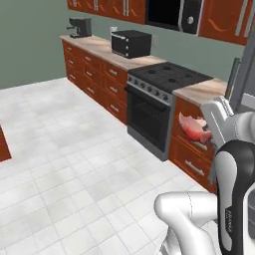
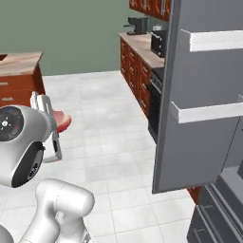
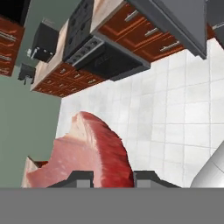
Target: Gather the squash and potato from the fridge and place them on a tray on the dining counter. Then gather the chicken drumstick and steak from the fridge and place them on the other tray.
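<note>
The tool (image 3: 113, 179) is clamped on the steak (image 3: 87, 153), held in the air over white floor tiles (image 1: 74, 164) with open room ahead. The fridge (image 2: 204, 95) door edge stands open beside it; the oven (image 1: 147, 117) and the wall worktop (image 1: 99, 47) lie beyond.

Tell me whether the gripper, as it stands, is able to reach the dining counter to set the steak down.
Probably not yet. The gripper holds the steak up in mid-air, and open floor separates it from the dining counter. Nothing blocks the way; the base likely has to drive closer.
</note>
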Robot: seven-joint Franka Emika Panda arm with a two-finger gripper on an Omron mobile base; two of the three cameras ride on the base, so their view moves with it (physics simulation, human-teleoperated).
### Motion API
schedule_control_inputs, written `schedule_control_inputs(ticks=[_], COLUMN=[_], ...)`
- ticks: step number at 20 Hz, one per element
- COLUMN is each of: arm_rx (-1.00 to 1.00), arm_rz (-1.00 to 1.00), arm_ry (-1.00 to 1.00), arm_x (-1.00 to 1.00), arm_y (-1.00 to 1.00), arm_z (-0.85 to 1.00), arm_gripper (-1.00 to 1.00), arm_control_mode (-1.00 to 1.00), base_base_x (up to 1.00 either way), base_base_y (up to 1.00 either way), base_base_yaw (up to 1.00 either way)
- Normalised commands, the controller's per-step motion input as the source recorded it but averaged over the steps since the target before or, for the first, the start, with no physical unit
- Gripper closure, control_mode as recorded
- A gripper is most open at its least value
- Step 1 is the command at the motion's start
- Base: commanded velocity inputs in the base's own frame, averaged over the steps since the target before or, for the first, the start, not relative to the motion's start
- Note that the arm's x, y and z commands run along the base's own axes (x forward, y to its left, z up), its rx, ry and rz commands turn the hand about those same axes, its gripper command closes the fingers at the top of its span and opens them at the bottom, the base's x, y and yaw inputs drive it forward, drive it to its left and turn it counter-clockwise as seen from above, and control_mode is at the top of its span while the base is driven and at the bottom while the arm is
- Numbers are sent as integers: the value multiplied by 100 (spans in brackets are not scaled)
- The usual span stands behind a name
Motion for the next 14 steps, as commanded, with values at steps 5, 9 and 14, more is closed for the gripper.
schedule_control_inputs(ticks=[5,9,14], arm_rx=[0,0,0], arm_rz=[0,0,0], arm_ry=[0,0,0], arm_x=[0,0,0], arm_y=[0,0,0], arm_z=[0,0,0], arm_gripper=[100,100,100], arm_control_mode=[100,100,100], base_base_x=[-4,-2,0], base_base_y=[0,0,0], base_base_yaw=[46,45,44])
